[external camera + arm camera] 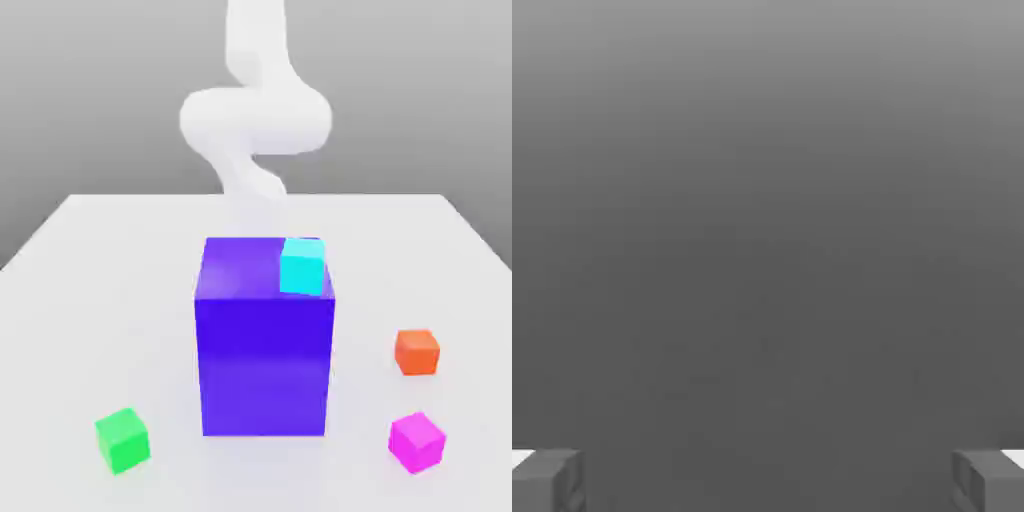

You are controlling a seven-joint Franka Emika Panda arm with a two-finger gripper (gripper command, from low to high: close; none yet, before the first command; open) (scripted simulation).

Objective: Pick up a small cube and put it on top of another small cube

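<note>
Several small cubes are in the exterior view. A cyan cube [303, 266] rests on the top of a tall purple block [264, 350], near its front corner on the exterior view's right. On the table lie a green cube [122, 439], an orange cube [416, 352] and a magenta cube [416, 441]. My white arm [255, 115] rises behind the purple block. In the hand view my gripper [768, 482] is open, its two grey fingertips [550, 480] far apart with nothing between them, facing a plain grey background.
The white table [100, 300] stretches around the purple block, which stands in the middle. The green cube sits at the exterior view's front left, the orange and magenta cubes at its right.
</note>
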